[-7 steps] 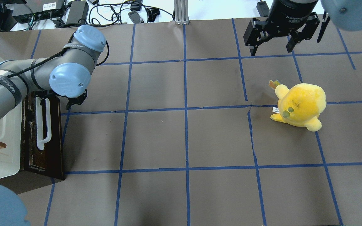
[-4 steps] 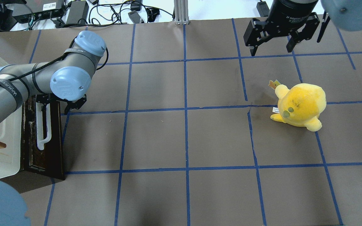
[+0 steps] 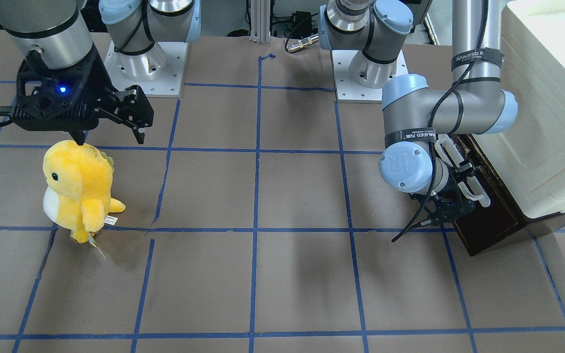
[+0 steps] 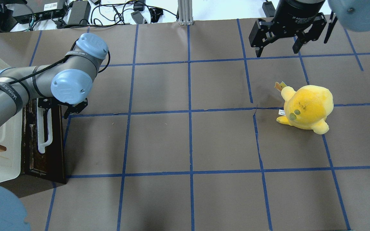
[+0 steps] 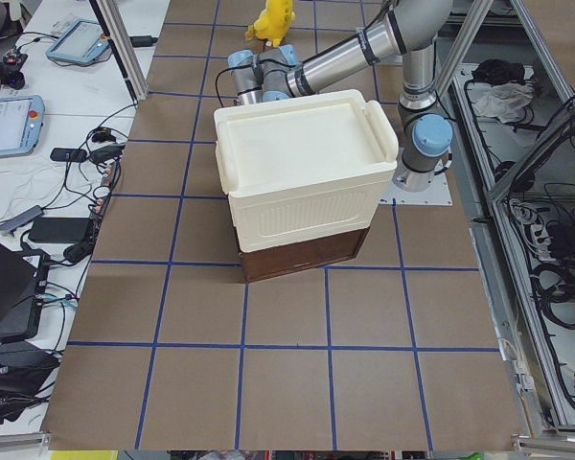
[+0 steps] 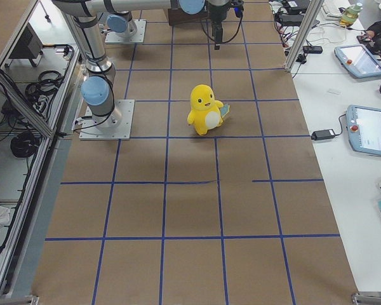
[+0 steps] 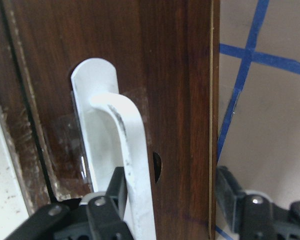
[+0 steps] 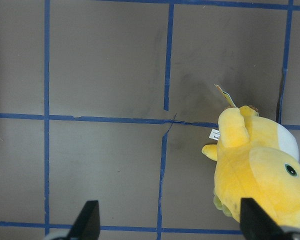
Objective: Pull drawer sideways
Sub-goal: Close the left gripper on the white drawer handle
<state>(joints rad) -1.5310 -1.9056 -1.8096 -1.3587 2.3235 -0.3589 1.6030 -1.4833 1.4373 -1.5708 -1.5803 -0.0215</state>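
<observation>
Surface: brown paper-covered table [image 4: 159,141] w/ blue tape grid.
Drawer: dark brown drawer [image 4: 58,144] sits at robot's left end of table, under cream-white box [image 5: 302,163]; front panel faces table centre. Can't tell if it's pulled out at all.
Handle: long white bar handle [image 7: 132,165] runs along front panel, scuffed near its bend.
L gripper: left gripper [image 7: 170,190] at far end of handle, jaws spread wide, nothing clamped; bar lies between fingers, close against one finger [image 7: 107,205]; other finger is past panel's edge, over table.
R gripper: right gripper [image 4: 277,51] hangs over far right of table, jaws apart, holding nothing.
Other: yellow plush toy [image 4: 307,107] stands on the table, near side of R gripper, apart from it.
</observation>
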